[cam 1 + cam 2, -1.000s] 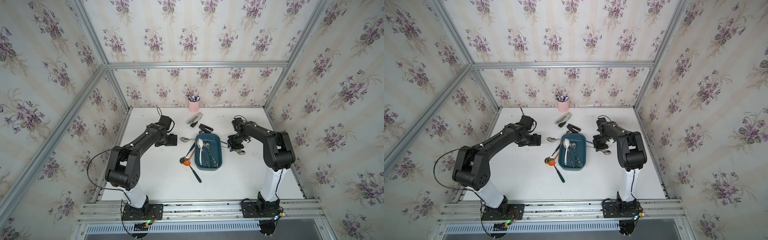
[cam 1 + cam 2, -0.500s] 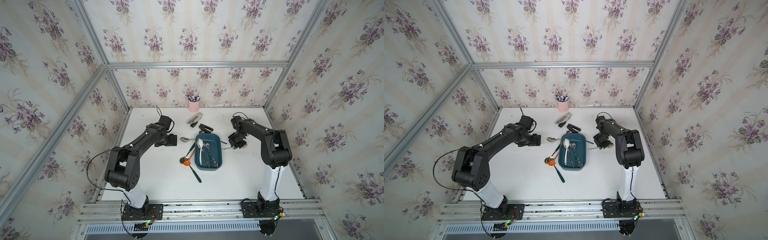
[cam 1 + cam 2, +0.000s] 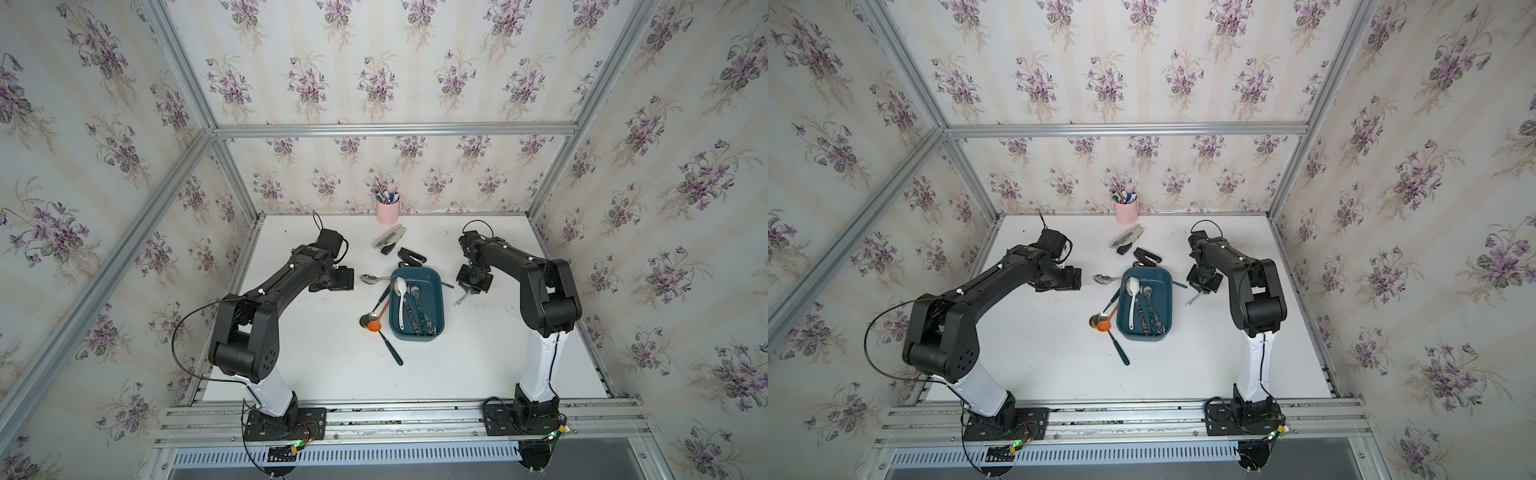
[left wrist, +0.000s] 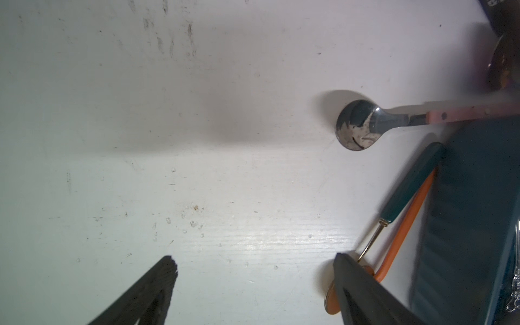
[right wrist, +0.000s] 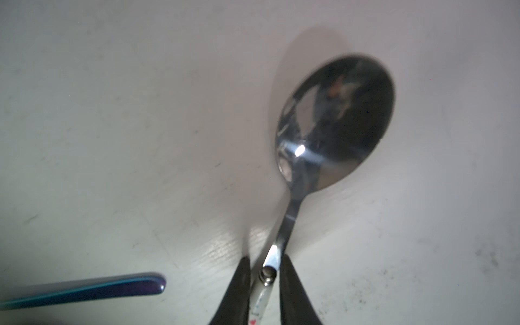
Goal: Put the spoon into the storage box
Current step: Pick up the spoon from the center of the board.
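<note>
My right gripper is shut on the pale handle of a steel spoon, gripping just behind the rivet. Its bowl points away from the fingers, low over the white table; I cannot tell whether it touches. In both top views the spoon sticks out under the right gripper, just right of the dark teal storage box. The box holds a white spoon and metal cutlery. My left gripper is open and empty, left of the box.
Left of the box lie a pink-handled steel spoon, an orange spoon and a teal-handled one. An iridescent blue handle lies near my right fingers. A pink pen cup and two staplers stand at the back.
My right jaws have closed on the spoon's handle, and the spoon has swung round under the gripper, now pointing to the front left. The left arm has not moved.
</note>
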`<move>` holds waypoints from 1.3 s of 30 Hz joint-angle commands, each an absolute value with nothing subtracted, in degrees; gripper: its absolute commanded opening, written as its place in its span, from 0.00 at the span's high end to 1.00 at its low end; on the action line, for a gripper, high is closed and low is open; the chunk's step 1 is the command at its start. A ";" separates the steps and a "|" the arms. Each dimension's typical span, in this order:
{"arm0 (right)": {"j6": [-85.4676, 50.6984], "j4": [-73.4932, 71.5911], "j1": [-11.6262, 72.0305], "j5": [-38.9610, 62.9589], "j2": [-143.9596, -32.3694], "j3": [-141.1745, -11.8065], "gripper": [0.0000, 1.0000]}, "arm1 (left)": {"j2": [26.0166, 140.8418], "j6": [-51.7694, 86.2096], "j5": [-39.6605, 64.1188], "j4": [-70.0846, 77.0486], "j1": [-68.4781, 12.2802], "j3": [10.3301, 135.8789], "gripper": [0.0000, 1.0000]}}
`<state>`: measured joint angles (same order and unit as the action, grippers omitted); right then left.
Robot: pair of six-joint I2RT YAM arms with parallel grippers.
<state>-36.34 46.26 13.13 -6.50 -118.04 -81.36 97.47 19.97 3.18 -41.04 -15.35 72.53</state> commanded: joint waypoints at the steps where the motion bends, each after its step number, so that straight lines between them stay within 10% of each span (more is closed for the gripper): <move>1: -31.76 43.46 13.03 -9.62 -119.47 -79.35 0.78 | 97.27 20.30 3.51 -42.14 -15.30 73.32 0.09; 39: -34.93 39.63 14.96 -4.58 -106.94 -70.50 1.00 | 98.16 19.71 3.50 -45.67 -15.49 78.27 0.09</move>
